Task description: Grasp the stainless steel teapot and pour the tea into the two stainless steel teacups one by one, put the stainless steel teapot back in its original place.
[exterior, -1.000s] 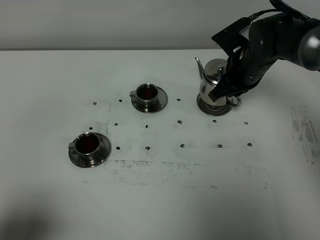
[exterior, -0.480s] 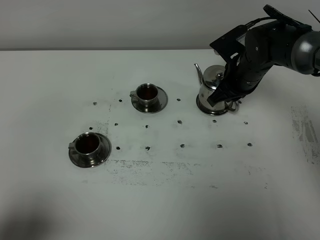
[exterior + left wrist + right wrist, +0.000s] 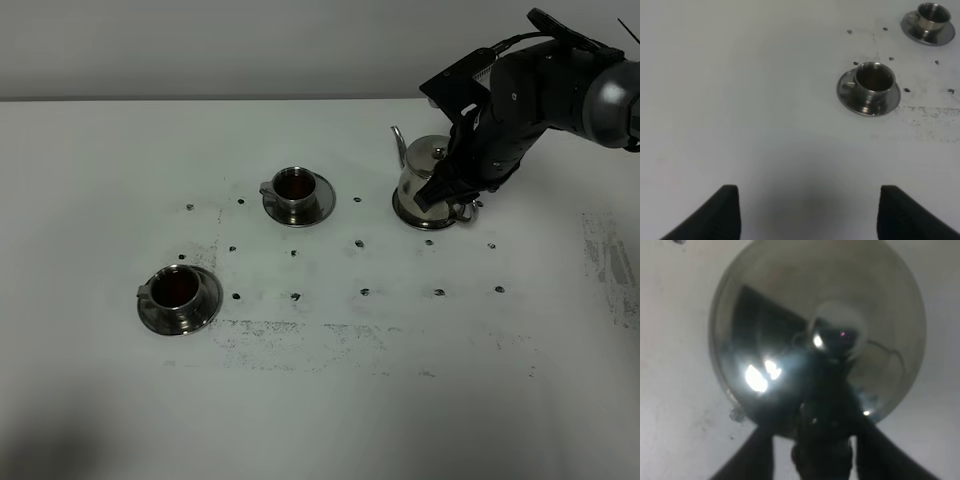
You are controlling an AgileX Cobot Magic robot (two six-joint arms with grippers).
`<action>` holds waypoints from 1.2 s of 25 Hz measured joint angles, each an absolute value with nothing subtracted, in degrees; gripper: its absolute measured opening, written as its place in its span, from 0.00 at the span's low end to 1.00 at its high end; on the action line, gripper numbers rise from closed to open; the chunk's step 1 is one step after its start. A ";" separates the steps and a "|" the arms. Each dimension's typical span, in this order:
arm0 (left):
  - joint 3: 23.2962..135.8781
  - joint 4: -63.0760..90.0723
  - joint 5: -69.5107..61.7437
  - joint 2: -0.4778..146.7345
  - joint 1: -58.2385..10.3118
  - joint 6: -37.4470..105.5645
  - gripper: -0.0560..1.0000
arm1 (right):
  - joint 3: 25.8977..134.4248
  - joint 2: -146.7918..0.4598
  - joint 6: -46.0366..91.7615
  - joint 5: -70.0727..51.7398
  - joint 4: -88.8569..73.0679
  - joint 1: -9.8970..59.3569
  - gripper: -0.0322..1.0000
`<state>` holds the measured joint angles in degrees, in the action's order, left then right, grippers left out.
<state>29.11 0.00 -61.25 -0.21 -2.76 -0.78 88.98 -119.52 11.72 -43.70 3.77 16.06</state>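
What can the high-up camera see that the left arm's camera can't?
Of the two, only the high camera shows the stainless steel teapot, sitting on its steel disc, with the right gripper at its handle side. It shows the table's far edge too.

Only the left wrist camera shows the left gripper, open, holding nothing, over bare table.

Both show the two teacups on saucers: the near teacup and the far teacup. Both look dark inside.
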 joint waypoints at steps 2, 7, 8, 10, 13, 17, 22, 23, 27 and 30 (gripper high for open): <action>29.11 0.00 -61.25 -0.21 -2.76 -0.78 0.58 | 88.98 -119.52 11.72 -43.65 3.77 16.06 0.49; 29.11 0.00 -61.25 -0.21 -2.76 -0.78 0.58 | 89.02 -119.24 11.67 -43.71 3.77 16.06 0.61; 29.11 0.00 -61.25 -0.21 -2.76 -0.78 0.58 | 89.02 -118.77 11.67 -43.88 3.77 16.06 0.61; 29.11 0.00 -61.25 -0.21 -2.76 -0.78 0.58 | 89.02 -117.14 11.67 -44.70 3.77 16.06 0.61; 29.11 0.00 -61.25 -0.21 -2.76 -0.78 0.58 | 88.94 -112.78 11.62 -46.61 3.77 16.06 0.59; 29.11 0.00 -61.25 -0.21 -2.76 -0.78 0.58 | 86.05 -105.21 11.50 -49.66 3.76 15.67 0.55; 29.11 0.00 -61.25 -0.21 -2.76 -0.78 0.58 | 76.87 -92.69 11.50 -51.52 3.33 14.66 0.49; 29.11 0.00 -61.25 -0.21 -2.76 -0.78 0.58 | 74.58 -89.79 11.50 -51.64 2.67 14.45 0.48; 29.11 0.00 -61.25 -0.21 -2.76 -0.78 0.58 | 65.00 -77.59 11.50 -51.87 0.41 13.84 0.44; 29.11 0.00 -61.25 -0.21 -2.76 -0.78 0.58 | 57.66 -67.64 11.50 -52.02 0.00 13.80 0.41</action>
